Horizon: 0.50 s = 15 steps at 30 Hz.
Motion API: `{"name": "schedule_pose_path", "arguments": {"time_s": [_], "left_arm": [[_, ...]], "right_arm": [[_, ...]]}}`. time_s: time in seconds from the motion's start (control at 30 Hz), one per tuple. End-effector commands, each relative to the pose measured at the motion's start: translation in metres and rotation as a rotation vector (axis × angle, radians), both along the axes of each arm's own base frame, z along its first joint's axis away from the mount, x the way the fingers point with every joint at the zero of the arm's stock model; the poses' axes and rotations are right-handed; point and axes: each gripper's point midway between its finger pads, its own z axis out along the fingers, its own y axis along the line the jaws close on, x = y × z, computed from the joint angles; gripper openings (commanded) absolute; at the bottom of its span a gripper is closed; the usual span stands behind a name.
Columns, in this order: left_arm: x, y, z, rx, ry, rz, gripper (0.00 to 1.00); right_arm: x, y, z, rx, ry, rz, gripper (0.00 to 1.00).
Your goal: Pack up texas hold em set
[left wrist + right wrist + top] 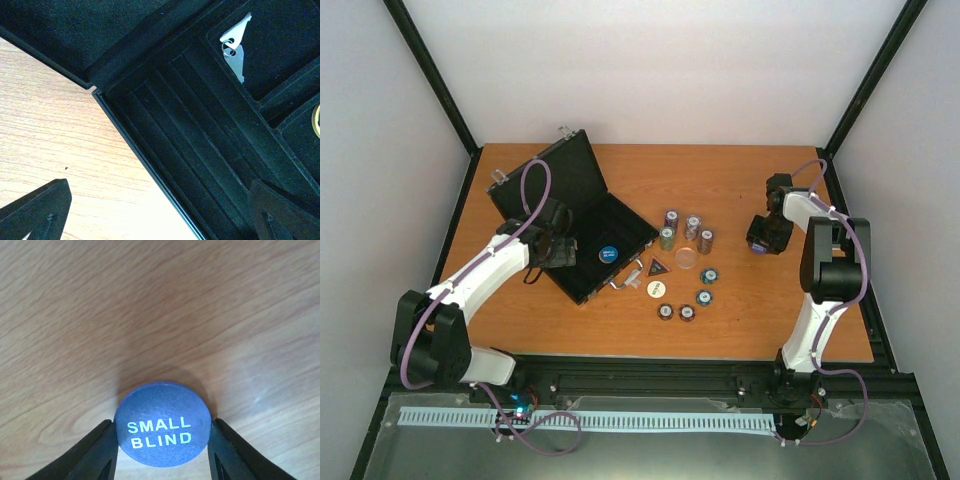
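The black case (545, 190) lies open at the left, lid leaning back, with a blue disc (609, 254) in its base. My left gripper (556, 250) hovers over the base's left end, open and empty; its wrist view shows the ribbed chip slots (200, 145), with my left gripper (160, 222) straddling the case edge. Small keys (235, 50) lie in a compartment. My right gripper (762, 240) is shut on a blue "SMALL BLIND" disc (161, 424) just above the wood. Chip stacks (685, 230), flat chips (688, 300), a white disc (656, 288), a clear disc (687, 258) and a dark triangular token (658, 266) lie between.
The wooden table (770, 320) ends in black frame rails at the left, right and front. White walls surround it. The case's silver handle (625, 280) juts toward the loose chips.
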Motion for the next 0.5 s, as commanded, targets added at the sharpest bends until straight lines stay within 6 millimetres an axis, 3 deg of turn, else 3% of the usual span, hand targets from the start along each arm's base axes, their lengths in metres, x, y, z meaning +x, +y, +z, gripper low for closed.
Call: {"name": "schedule_pose_path", "arguments": {"time_s": [0.0,0.3,0.47], "left_arm": [[0.011,-0.001,0.012,0.002,-0.041,-0.003,1.0],[0.009,-0.001,0.01,-0.003,-0.032,0.003,1.0],[0.011,-0.001,0.01,-0.003,-0.034,0.003,1.0]], "right_arm": [[-0.006,0.02,0.026,0.052,-0.029,0.034,0.49],[-0.01,0.048,0.064,0.098,-0.082,0.087,0.49],[-0.006,0.079,0.091,0.127,-0.121,0.155,0.49]]}}
